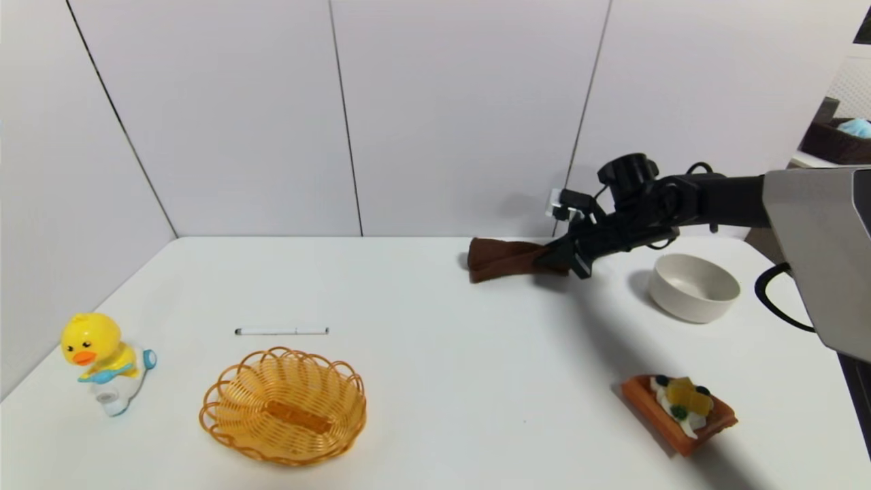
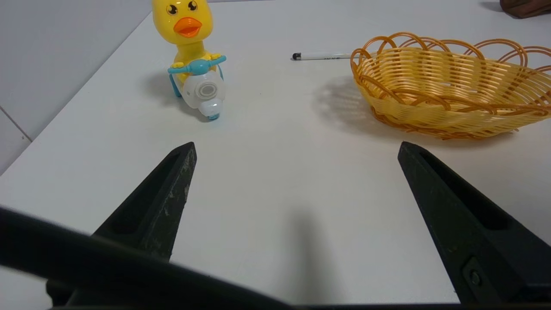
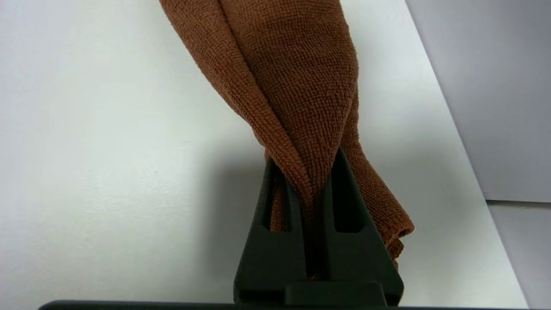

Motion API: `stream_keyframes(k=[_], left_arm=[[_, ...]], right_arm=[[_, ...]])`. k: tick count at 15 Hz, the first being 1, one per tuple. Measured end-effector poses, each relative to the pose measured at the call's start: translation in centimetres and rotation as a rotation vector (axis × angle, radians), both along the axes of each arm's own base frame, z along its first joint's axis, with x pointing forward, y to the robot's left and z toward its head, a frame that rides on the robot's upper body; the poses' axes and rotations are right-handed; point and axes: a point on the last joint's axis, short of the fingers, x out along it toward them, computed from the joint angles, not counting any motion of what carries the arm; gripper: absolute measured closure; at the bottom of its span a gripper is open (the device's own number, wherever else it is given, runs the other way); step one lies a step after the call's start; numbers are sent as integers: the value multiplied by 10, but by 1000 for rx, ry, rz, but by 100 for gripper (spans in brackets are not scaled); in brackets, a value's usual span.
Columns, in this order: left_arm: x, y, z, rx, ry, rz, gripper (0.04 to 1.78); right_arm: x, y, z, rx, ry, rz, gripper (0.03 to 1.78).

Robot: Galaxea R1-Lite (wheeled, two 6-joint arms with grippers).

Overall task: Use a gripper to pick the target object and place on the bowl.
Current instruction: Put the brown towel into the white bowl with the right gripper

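A dark brown folded towel (image 1: 507, 258) lies at the back of the white table, left of the off-white bowl (image 1: 694, 286). My right gripper (image 1: 559, 260) is shut on the towel's right end. In the right wrist view the cloth (image 3: 292, 77) is pinched between the two black fingers of that gripper (image 3: 306, 165), bunched into a fold, with a loose end hanging beside one finger. The bowl is empty and stands apart from the towel. My left gripper (image 2: 297, 148) is open and empty low over the table's front left part; it does not show in the head view.
An orange wicker basket (image 1: 283, 405) stands at the front left, also seen in the left wrist view (image 2: 452, 86). A yellow duck toy (image 1: 102, 361) is at the far left. A pen (image 1: 282, 331) lies behind the basket. An orange waffle toy (image 1: 680, 410) lies in front of the bowl.
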Motion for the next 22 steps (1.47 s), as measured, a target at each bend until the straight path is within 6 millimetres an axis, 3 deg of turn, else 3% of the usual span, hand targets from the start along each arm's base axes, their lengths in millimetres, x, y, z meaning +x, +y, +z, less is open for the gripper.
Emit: stream_keyframes(k=[3,6,10,13,16,18,22], left_arm=[[0,0,0,0,0,0,13],[0,0,0,0,0,0,13],[0,0,0,0,0,0,13],[0,0,0,0,0,0,13],[0,0,0,-1,0,0,13],[0,0,0,0,0,0,13],[0,0,0,0,0,0,13]], right_arm=[[-9,-2,18,4,-7,1,167],[-30,-16,53,5,-7,-21,167],[-64,-60,113,8,-113,-114,167],[-89,-103,143,0,-172,-224,167],[-109,-154,156,-6,-192,-365,167],[-123,-182,153,-7,-154,-448,167],[-138,-210,137,-5,-77,-517,167]])
